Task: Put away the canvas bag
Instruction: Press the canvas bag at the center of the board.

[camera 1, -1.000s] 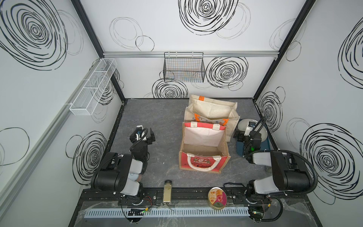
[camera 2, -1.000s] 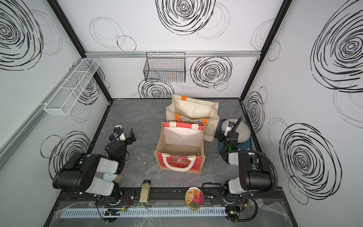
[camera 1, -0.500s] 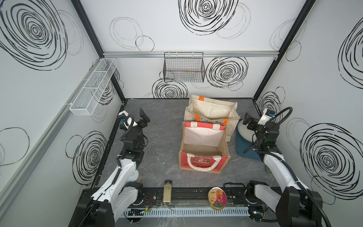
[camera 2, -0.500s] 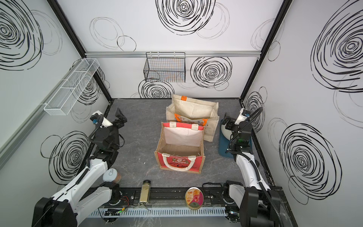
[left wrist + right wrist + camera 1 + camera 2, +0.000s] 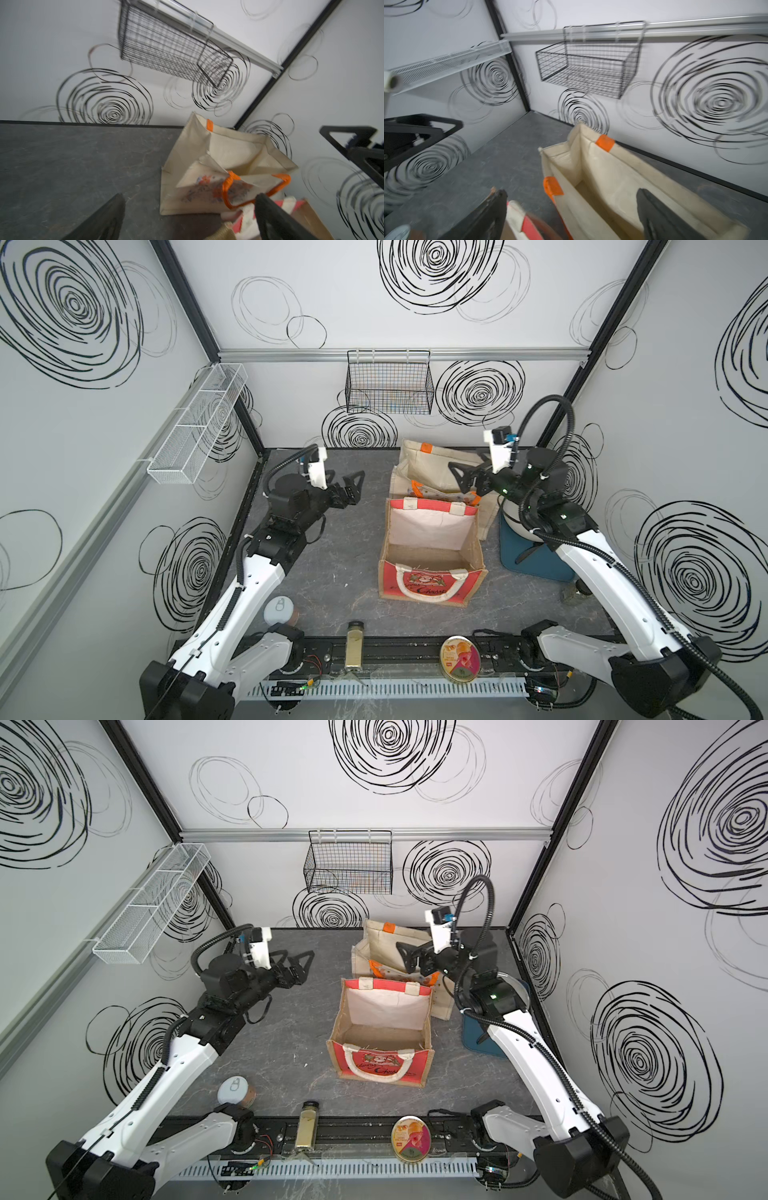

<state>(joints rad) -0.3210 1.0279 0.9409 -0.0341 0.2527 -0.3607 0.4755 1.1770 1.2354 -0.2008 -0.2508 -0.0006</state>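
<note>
The canvas bag (image 5: pixel 430 464) (image 5: pixel 380 942) is cream with orange handles and stands open at the back of the table, behind a jute bag with red trim (image 5: pixel 432 593). My right gripper (image 5: pixel 462 481) (image 5: pixel 406 960) hovers open above the canvas bag's right end, touching nothing. In the right wrist view the bag's open mouth (image 5: pixel 612 176) lies below the spread gripper (image 5: pixel 571 216). My left gripper (image 5: pixel 349 488) (image 5: pixel 299 966) is open in the air, left of both bags. The left wrist view shows the canvas bag (image 5: pixel 230 149) ahead of the gripper (image 5: pixel 187 218).
A black wire basket (image 5: pixel 388 383) hangs on the back wall above the bags. A white mesh shelf (image 5: pixel 199 423) runs along the left wall. A blue stand with a white bowl (image 5: pixel 536 564) sits right of the bags. A can (image 5: pixel 279 611), a spice jar (image 5: pixel 354 641) and a round tin (image 5: pixel 460 657) lie near the front.
Both arms have unfolded from low at the front and risen toward the back. The right gripper has come over the canvas bag. Both grippers stayed open.
</note>
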